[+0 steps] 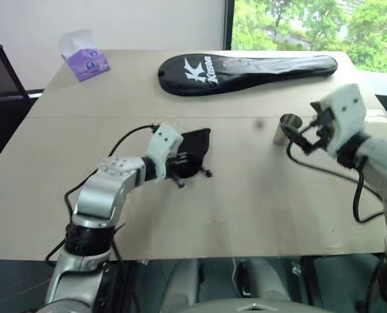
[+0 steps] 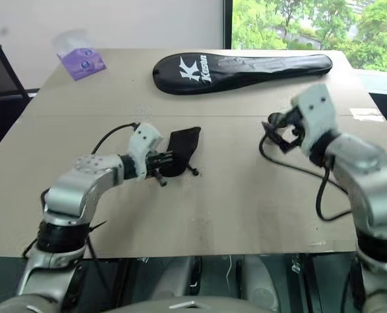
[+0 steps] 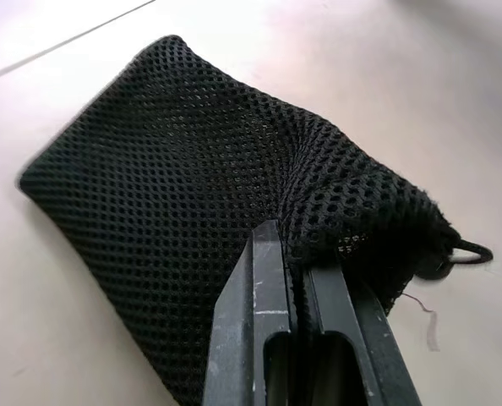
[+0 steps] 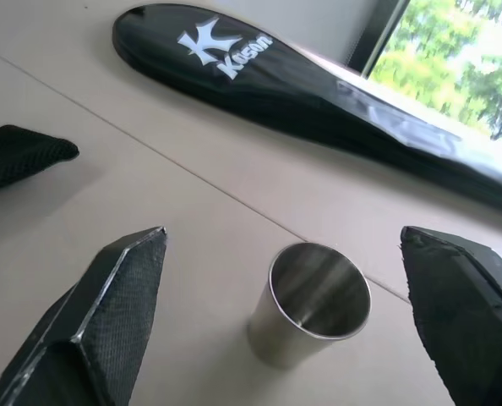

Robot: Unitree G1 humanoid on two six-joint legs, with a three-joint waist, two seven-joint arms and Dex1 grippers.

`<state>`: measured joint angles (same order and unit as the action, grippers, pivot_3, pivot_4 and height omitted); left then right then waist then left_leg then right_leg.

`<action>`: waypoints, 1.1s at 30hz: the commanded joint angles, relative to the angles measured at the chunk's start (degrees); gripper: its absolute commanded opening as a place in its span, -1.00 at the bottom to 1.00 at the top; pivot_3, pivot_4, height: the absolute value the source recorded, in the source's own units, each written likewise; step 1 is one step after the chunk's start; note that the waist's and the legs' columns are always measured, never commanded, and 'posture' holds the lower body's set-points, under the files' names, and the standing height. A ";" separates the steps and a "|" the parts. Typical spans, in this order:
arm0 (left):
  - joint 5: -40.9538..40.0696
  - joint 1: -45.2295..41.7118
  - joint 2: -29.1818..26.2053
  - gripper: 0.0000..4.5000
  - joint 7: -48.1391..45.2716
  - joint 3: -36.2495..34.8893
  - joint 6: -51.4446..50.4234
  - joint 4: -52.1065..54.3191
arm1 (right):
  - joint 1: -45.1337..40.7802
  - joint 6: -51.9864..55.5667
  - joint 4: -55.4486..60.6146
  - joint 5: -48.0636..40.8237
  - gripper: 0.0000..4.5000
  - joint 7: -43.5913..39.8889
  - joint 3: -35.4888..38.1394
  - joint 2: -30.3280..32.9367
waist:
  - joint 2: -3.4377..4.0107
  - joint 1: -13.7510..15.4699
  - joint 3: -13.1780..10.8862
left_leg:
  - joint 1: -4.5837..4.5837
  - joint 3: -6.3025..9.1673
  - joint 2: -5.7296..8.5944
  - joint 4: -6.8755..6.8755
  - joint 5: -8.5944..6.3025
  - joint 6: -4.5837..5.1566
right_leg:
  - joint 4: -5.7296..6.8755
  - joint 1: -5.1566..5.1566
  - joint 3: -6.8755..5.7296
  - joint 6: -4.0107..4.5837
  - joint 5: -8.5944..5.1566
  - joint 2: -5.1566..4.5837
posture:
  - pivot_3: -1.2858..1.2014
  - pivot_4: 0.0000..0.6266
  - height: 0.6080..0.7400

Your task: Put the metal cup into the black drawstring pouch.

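Your left gripper (image 3: pixel 297 279) is clamped on a fold of the small black mesh drawstring pouch (image 3: pixel 200 203), which lies flat on the beige wooden table (image 1: pixel 245 195), on the near side of the long black racket cover with white lettering (image 1: pixel 245 70). Your right gripper (image 4: pixel 285 296) hovers with its jaws wide apart, framing the small shiny metal cup (image 4: pixel 314 303). You see the cup standing upright, mouth up, between cover and gripper, touching neither finger and well apart from the pouch.
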<state>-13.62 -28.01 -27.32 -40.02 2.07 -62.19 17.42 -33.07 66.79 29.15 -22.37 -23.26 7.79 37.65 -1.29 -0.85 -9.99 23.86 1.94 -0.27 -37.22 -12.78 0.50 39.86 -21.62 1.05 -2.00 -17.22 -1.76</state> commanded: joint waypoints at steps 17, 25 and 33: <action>0.40 0.82 -1.13 -1.00 12.83 2.75 -8.40 8.73 | -24.78 -6.56 -52.34 7.45 0.76 -12.72 -13.99 2.13 | 0.02 -0.17 -0.02 | 0.03 -0.17 0.00 0.09 0.00 0.00 | -0.02 -0.14 0.32 0.01 0.00 -0.10 | 0.03 -0.52 1.00; 0.61 2.73 -0.93 -1.00 17.00 2.33 -12.67 12.38 | -26.75 -14.96 -59.67 13.21 -0.78 -21.28 -20.50 2.42 | 0.05 -0.02 -0.07 | 0.06 -0.13 0.02 0.09 0.00 0.00 | -0.05 -0.14 0.30 0.00 0.00 -0.10 | 0.03 -0.52 1.00; -1.80 -4.81 -3.66 -1.00 15.59 3.51 -19.76 8.19 | -16.97 -9.48 -38.17 7.56 -1.00 -20.55 -9.86 4.44 | 0.09 0.07 -0.13 | 0.13 -0.02 0.03 0.05 0.01 -0.02 | -0.05 -0.14 0.20 0.00 0.00 -0.13 | 0.03 -0.52 1.00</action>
<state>-14.80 -30.19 -29.70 -23.53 5.32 -81.21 27.01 -52.24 54.36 -19.11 -12.03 -44.44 -7.32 40.83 -1.20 -0.78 -10.12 23.98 1.89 -0.24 -37.16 -12.78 0.49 39.81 -21.76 1.25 -2.00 -17.21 -1.90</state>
